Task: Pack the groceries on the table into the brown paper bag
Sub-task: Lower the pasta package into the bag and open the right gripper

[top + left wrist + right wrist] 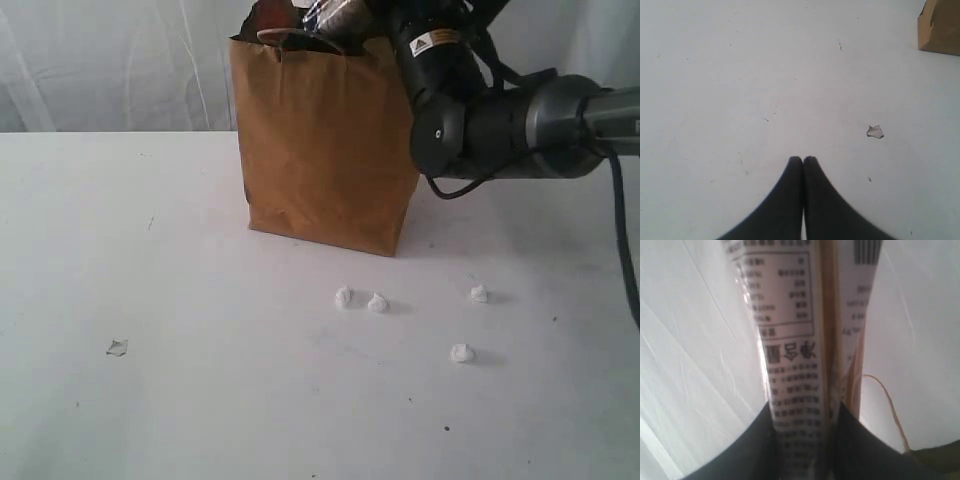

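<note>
The brown paper bag (pixel 325 150) stands upright on the white table (pixel 200 300), and dark tops of groceries (pixel 280 25) poke out of its mouth. My right arm (pixel 470 110) reaches over the bag's top. In the right wrist view my right gripper (pixel 805 407) is shut on a long packet (pixel 790 340) with white printed panels, and the packet's end (pixel 330 12) shows above the bag's opening. A thin loop handle (pixel 890 410) of the bag curves beside it. My left gripper (pixel 803 159) is shut and holds nothing, low over bare table, with a bag corner (pixel 940 30) far off.
Small white crumbs (pixel 343 297) (pixel 377 302) (pixel 479 293) (pixel 461 352) lie on the table in front of the bag. A small grey scrap (pixel 117 347) (pixel 875 131) lies at the left front. A white curtain (pixel 120 60) hangs behind the table.
</note>
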### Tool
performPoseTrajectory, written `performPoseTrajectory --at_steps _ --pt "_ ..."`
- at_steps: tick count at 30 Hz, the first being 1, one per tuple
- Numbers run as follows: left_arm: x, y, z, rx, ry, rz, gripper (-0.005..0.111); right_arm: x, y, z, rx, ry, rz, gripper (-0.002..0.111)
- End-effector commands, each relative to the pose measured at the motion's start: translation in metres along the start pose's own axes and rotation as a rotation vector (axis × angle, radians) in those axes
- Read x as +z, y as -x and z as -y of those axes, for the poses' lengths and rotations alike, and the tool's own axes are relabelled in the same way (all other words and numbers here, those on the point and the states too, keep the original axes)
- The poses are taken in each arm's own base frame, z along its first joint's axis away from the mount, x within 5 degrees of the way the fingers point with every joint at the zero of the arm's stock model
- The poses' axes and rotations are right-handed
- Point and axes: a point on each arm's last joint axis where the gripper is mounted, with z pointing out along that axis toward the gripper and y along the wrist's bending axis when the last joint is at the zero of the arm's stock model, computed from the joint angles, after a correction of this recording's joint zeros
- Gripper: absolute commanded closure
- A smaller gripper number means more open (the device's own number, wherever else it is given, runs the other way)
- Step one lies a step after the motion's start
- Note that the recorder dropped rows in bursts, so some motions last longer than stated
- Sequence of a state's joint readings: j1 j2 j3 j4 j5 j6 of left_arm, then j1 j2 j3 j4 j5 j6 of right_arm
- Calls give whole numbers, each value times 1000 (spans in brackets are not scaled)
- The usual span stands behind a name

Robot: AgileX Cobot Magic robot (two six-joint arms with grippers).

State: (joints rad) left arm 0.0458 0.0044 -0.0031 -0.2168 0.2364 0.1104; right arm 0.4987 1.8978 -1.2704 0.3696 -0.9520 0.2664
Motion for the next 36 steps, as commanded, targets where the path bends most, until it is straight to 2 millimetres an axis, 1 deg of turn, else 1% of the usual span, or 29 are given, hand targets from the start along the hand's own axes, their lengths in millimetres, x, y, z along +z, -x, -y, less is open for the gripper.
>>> performPoseTrajectory --at_steps 1,3,7,9,10,11,12,16,18,21,23,24,36 --pt "0 0 0 -8 0 6 107 6 16 -9 -181 45 49 108" --pt "0 0 0 -8 0 6 107 7 12 -9 -253 51 3 108" --pt "0 0 0 -8 0 6 107 6 1 -11 -320 85 -109 108" --pt "0 0 0 -8 0 6 107 5 -4 -12 -402 120 -158 108" --pt "0 0 0 -8 0 6 107 5 -11 -12 -462 157 -175 108" --pt "0 0 0 -8 0 6 107 5 -12 -12 -468 160 -178 108" --pt "0 0 0 -8 0 6 107 5 -17 -9 -470 156 -194 108" --pt "0 0 0 -8 0 6 107 4 -20 -7 -470 149 -217 108" --pt "0 0 0 -8 0 6 107 4 -20 -7 -470 149 -217 101" --pt "0 0 0 -8 0 6 107 4 -20 -7 -470 149 -217 74" --pt "0 0 0 -8 0 6 107 4 -20 -7 -470 149 -217 62" --pt "0 0 0 -8 0 6 107 4 -21 -7 -470 148 -219 60" --pt "0 0 0 -8 0 6 107 4 -21 -7 -469 146 -223 60"
